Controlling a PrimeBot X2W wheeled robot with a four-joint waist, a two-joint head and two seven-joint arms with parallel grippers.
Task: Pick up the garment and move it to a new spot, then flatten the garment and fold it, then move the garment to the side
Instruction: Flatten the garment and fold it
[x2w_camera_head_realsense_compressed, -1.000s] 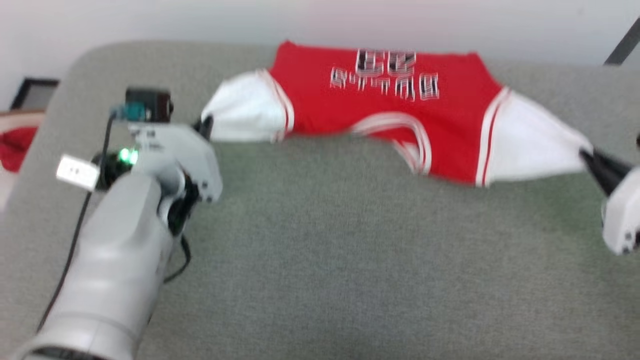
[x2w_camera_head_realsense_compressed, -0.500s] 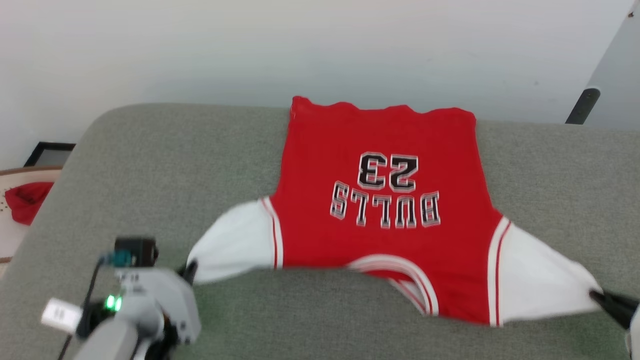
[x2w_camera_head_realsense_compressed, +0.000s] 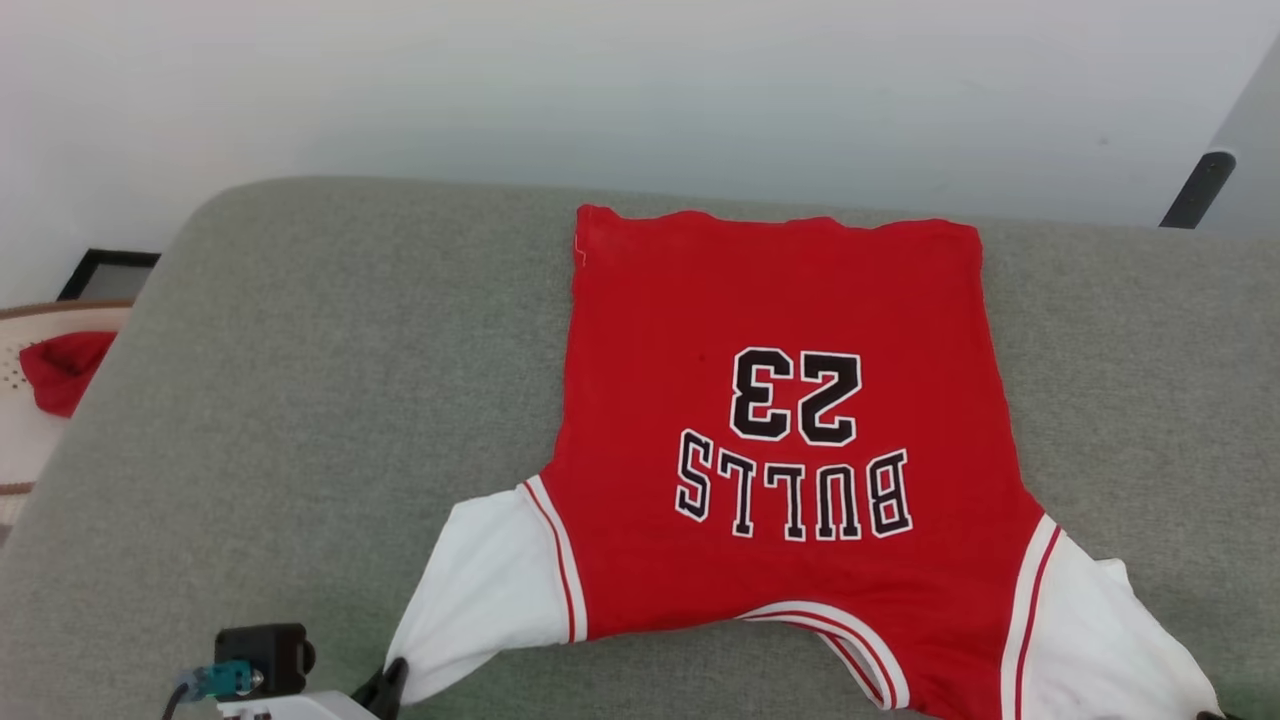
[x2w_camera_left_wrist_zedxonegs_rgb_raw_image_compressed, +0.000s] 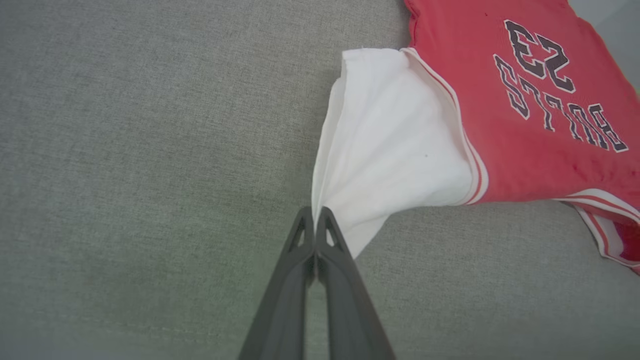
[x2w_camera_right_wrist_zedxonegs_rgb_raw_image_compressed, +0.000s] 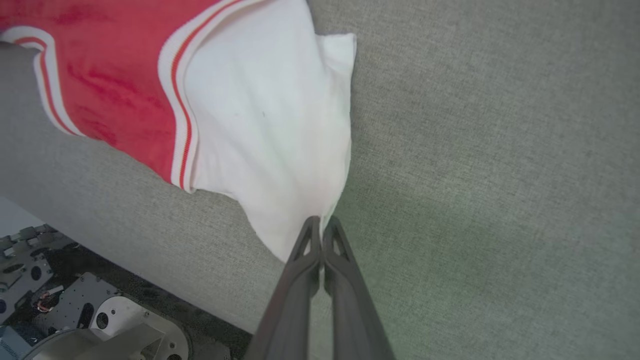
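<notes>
I see the garment (x2w_camera_head_realsense_compressed: 780, 420) lying flat on the grey padded surface (x2w_camera_head_realsense_compressed: 300, 400), hem toward the far edge and collar toward me, so the lettering reads upside down in the head view. The left gripper (x2w_camera_left_wrist_zedxonegs_rgb_raw_image_compressed: 315, 214) has its fingers pressed together on the tip of the left white sleeve. The right gripper (x2w_camera_right_wrist_zedxonegs_rgb_raw_image_compressed: 320, 223) pinches the tip of the other sleeve the same way. Both sleeves are drawn to points at the grippers, and the red body lies between and beyond them. A small red cloth (x2w_camera_head_realsense_compressed: 62, 368) sits off the surface, far left.
</notes>
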